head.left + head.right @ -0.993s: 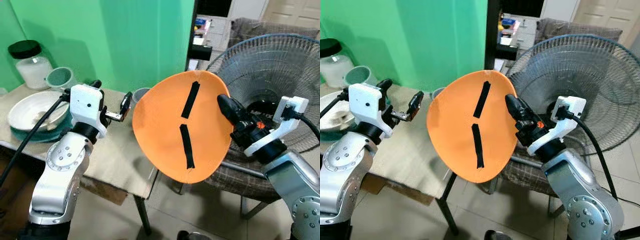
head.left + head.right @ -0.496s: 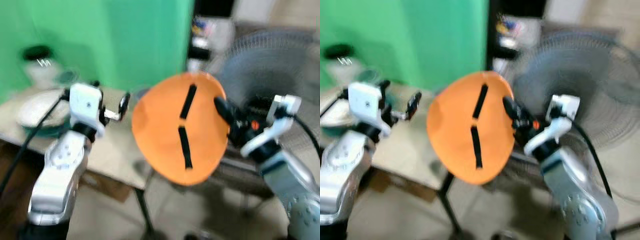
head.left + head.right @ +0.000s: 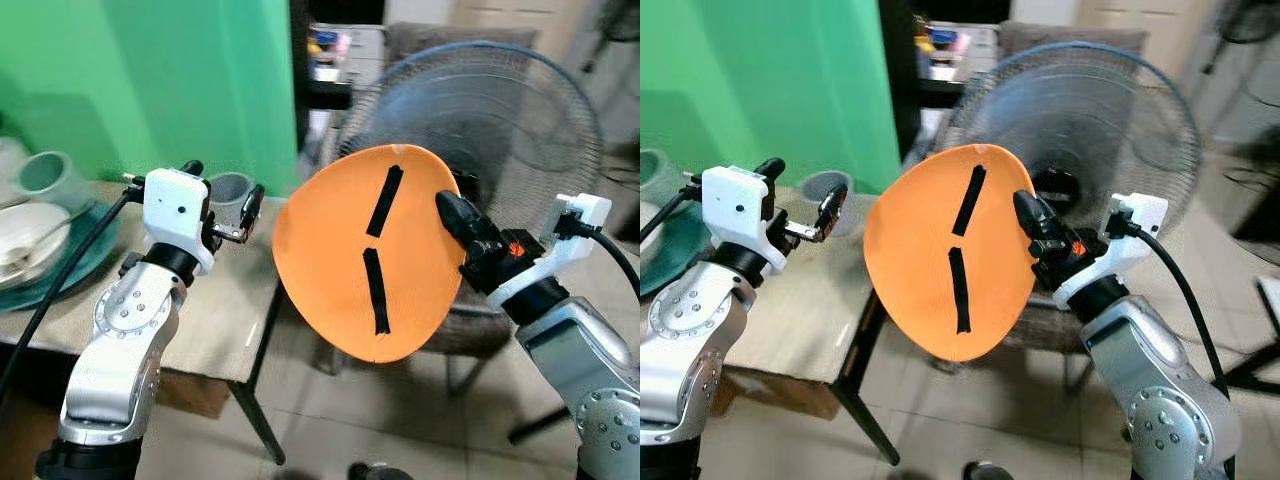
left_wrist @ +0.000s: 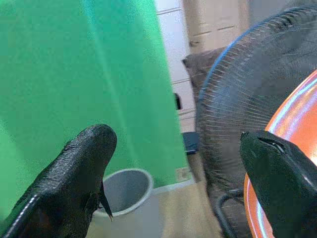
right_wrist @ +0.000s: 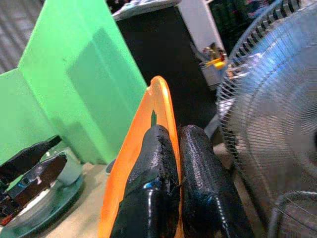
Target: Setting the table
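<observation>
I hold the orange plate (image 3: 365,262) on edge, right gripper (image 3: 458,215) clenched on its rim, off the table (image 3: 215,320) past its right corner. Its long axis stands near upright. Left gripper (image 3: 245,208) hovers over the table, fingers apart, empty, about as high as the right.

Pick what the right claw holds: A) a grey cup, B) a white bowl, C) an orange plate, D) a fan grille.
C: the right claw is shut on the rim of the orange plate, held on edge beside the table.
</observation>
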